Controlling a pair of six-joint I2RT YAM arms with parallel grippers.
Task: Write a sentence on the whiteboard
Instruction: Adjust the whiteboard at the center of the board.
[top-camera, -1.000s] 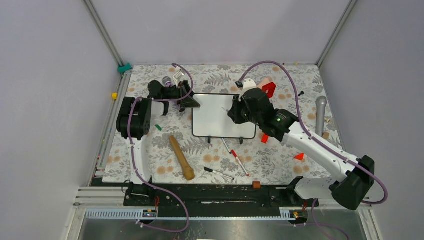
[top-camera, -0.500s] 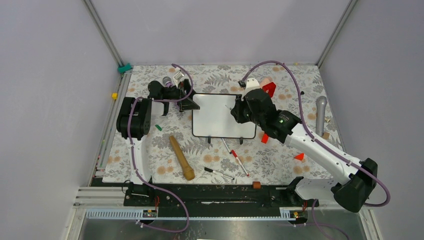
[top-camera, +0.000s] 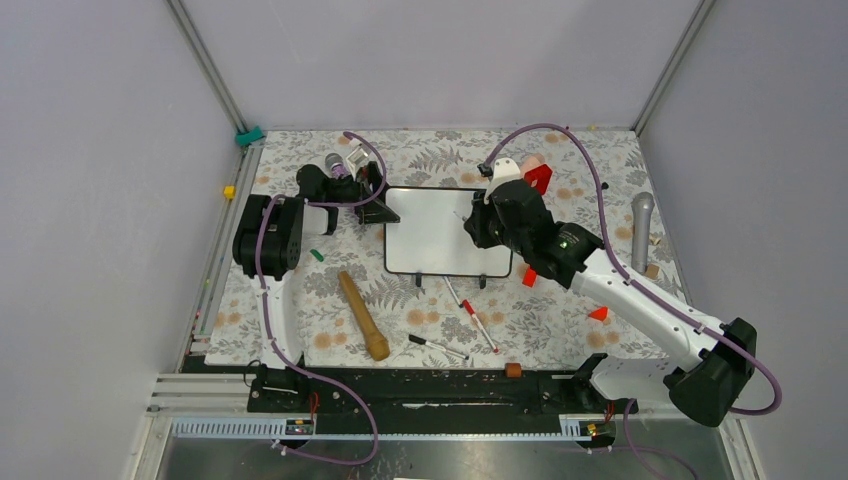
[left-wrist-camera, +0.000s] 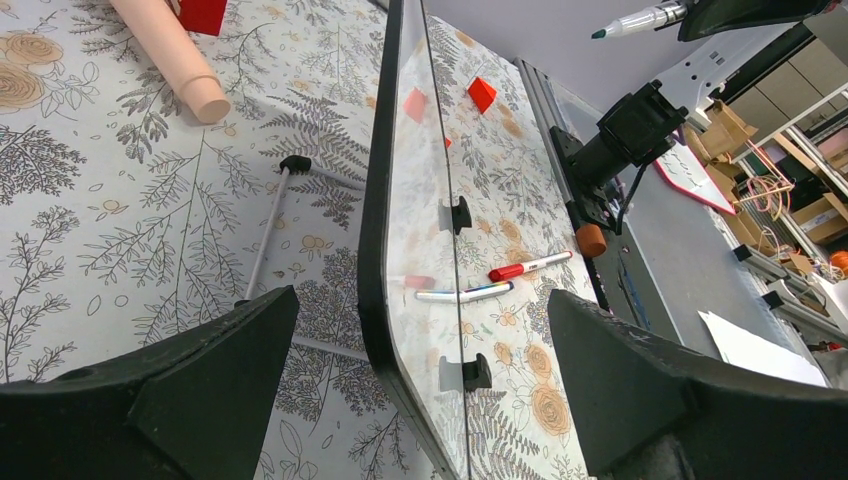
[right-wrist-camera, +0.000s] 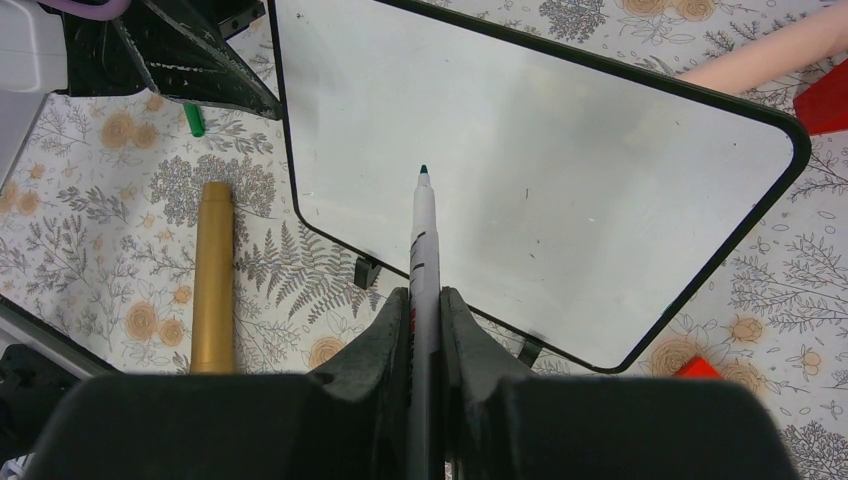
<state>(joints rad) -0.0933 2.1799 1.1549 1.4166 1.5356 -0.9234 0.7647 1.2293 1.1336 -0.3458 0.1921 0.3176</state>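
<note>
The whiteboard (top-camera: 435, 235) stands on its little feet mid-table, its face plain white; no sentence is in view on it. My left gripper (top-camera: 378, 206) is open at the board's left edge, and in the left wrist view the black frame (left-wrist-camera: 372, 200) runs between the spread fingers of this gripper (left-wrist-camera: 422, 300) without touching them. My right gripper (top-camera: 472, 222) hangs over the board's right part. This gripper (right-wrist-camera: 425, 295) is shut on a white marker (right-wrist-camera: 421, 235) whose green tip points at the board. I cannot tell whether the tip touches.
A golden wooden cylinder (top-camera: 362, 315), a red-capped marker (top-camera: 478, 322) and a black pen (top-camera: 437, 346) lie in front of the board. Red blocks (top-camera: 538, 178) (top-camera: 600, 313), a grey microphone (top-camera: 641, 228), a small green piece (top-camera: 317, 255) and a cork (top-camera: 513, 370) lie around.
My left gripper's jaws have spread wide at the board's left edge. The right gripper with the marker has shifted slightly to the right over the board.
</note>
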